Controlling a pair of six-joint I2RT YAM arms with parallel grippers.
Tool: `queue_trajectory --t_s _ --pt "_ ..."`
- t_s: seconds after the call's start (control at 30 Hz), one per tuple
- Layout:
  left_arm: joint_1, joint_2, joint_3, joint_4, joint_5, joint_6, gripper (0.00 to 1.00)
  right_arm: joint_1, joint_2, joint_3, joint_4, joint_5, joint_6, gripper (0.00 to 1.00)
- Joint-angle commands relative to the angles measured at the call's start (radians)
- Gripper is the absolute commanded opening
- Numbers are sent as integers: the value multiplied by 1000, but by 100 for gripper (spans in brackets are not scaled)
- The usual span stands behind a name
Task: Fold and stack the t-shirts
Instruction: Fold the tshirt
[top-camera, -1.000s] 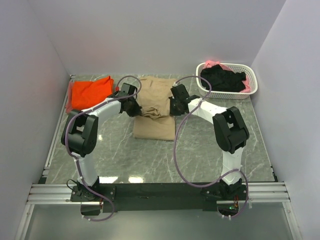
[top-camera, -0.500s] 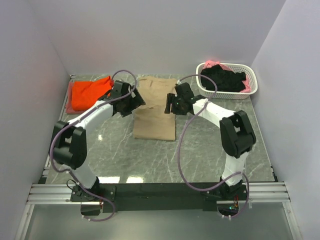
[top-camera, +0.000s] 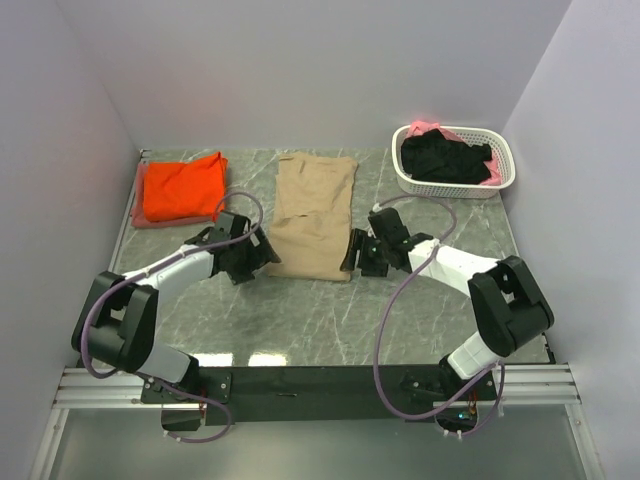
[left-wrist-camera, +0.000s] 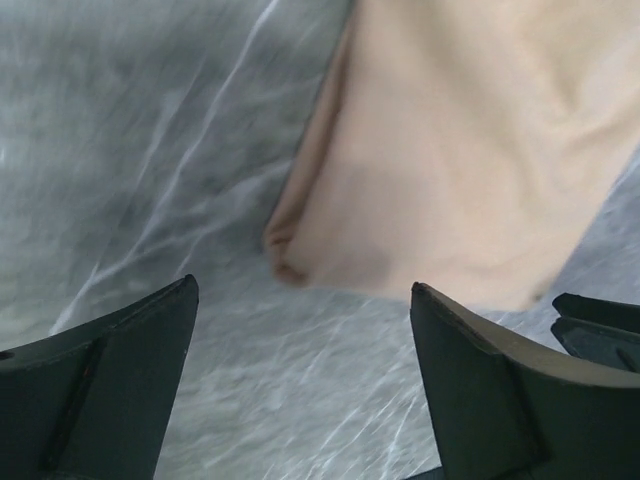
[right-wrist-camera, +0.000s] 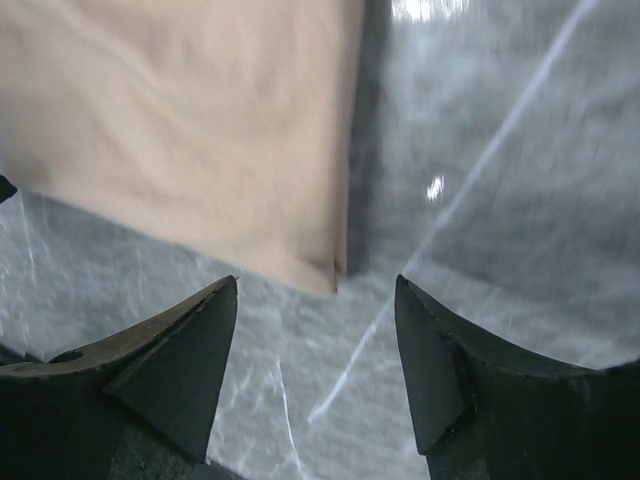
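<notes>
A tan t-shirt (top-camera: 314, 212) lies flat on the marble table as a long folded strip. Its near left corner (left-wrist-camera: 285, 262) shows in the left wrist view and its near right corner (right-wrist-camera: 335, 272) in the right wrist view. My left gripper (top-camera: 266, 258) is open just off the near left corner, with nothing between its fingers (left-wrist-camera: 120, 370). My right gripper (top-camera: 353, 258) is open just off the near right corner and is empty too. An orange t-shirt (top-camera: 181, 187) lies folded at the back left. Black (top-camera: 445, 158) and pink (top-camera: 428, 127) t-shirts sit in the basket.
The white slotted basket (top-camera: 505, 178) stands at the back right corner. Grey walls close in the table on the left, back and right. A metal rail (top-camera: 320, 382) with both arm bases runs along the near edge.
Both grippers have opened and let go of the tan t-shirt. They have drawn back from its middle to its near corners. The shirt now lies flat.
</notes>
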Motion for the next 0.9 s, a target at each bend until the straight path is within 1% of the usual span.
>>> queue_trajectory --t_s 0.0,0.17,0.2,0.37,0.43,0.6,0.67,0.73,0.77,0.8,0.83,0.87 --pt "0 -41 -54 74 34 -23 91 10 -61 -54 90 -36 69 70" --pt "2 -1 -101 120 63 -32 78 10 -52 -103 122 -56 104 64" --pt "0 12 -104 120 62 -32 75 10 -47 -115 130 -59 107 62" --pt "0 31 -112 118 40 -26 60 10 -33 -142 157 -65 128 57" --pt "2 37 -115 124 34 -23 59 10 -18 -148 168 -68 131 56" --pt "2 75 -112 131 14 -18 54 13 7 -151 180 -84 141 53" --pt "2 88 -114 143 19 -18 48 13 14 -149 179 -75 142 52" --pt "2 112 -108 149 28 -20 44 13 29 -148 185 -71 145 50" --pt "2 127 -106 158 32 -18 38 13 36 -146 185 -70 145 50" --pt "2 135 -104 163 39 -18 34 14 48 -143 191 -73 147 47" --pt "2 143 -101 166 42 -18 30 13 56 -143 196 -77 148 46" --pt "2 160 -97 163 42 -18 21 14 62 -142 194 -81 148 44"
